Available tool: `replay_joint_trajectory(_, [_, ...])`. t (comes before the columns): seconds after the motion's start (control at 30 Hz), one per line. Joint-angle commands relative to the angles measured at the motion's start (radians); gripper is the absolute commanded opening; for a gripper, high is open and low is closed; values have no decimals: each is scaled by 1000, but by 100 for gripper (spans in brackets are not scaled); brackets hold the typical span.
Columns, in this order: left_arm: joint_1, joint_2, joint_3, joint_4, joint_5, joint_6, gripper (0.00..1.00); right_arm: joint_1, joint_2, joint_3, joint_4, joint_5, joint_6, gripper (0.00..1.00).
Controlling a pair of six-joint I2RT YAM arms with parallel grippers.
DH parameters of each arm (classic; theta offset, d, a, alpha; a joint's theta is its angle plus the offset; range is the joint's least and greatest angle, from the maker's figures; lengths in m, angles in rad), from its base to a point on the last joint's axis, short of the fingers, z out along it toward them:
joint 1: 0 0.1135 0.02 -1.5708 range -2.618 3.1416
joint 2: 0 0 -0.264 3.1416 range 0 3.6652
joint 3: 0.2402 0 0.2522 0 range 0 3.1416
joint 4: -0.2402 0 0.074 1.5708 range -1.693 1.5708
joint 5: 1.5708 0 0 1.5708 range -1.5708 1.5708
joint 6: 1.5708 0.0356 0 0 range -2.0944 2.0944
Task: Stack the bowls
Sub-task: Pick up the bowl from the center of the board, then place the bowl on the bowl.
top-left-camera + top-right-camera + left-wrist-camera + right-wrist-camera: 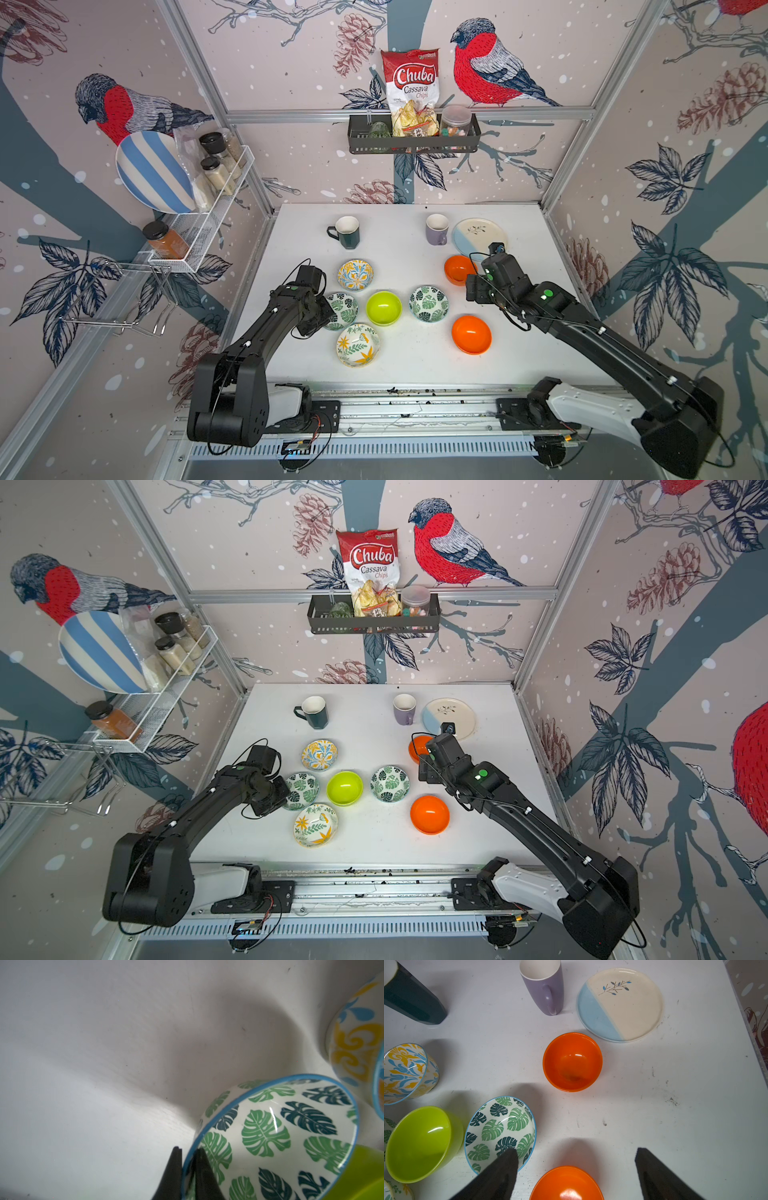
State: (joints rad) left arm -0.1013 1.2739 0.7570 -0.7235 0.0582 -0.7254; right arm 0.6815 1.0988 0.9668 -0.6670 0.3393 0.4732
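Observation:
My left gripper (188,1150) is shut on the blue rim of a leaf-print bowl (270,1130), one finger inside and one outside; in a top view that gripper (328,311) covers the left edge of this bowl (347,311). Around it stand a floral bowl (355,274), a lime-green bowl (383,307) and another floral bowl (358,345). A second leaf-print bowl (429,304) sits to the right. My right gripper (576,1150) hangs open and empty over the table between the far orange bowl (572,1061) and the near orange bowl (566,1184).
A dark green mug (347,232), a purple mug (436,228) and a cream-and-blue plate (476,235) stand along the back of the white table (415,365). A wire rack (216,208) and a black shelf (413,139) hang on the walls.

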Motion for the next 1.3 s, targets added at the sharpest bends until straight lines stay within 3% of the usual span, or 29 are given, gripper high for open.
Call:
replay_joint_trajectory(0.0, [0, -23, 44, -86, -54, 19, 0, 1, 0, 0, -9, -6, 0, 91])
replay_joint_trajectory(0.2, [-2, -202, 211, -310, -117, 77, 0, 3, 0, 38, -11, -101, -6, 89])
replay_joint_trajectory(0.3, [-32, -251, 283, -318, 93, 150, 0, 16, 10, 94, 1, -226, 0, 82])
replay_joint_trajectory(0.5, [-375, -178, 375, -268, 113, 143, 0, 90, 131, 273, -26, -402, 23, 85])
replay_joint_trajectory(0.63, [-506, -108, 398, -210, 108, 130, 0, 120, 268, 373, -103, -445, 37, 81])
replay_joint_trajectory(0.77, [-533, -89, 394, -159, 127, 117, 0, 129, 360, 398, -153, -480, 39, 69])
replay_joint_trajectory(0.9, [-552, -84, 382, -134, 135, 112, 0, 139, 399, 371, -124, -591, 38, 61])
replay_joint_trajectory(1.27, [-560, -69, 352, -114, 127, 107, 0, 171, 352, 311, -38, -629, 55, 62])
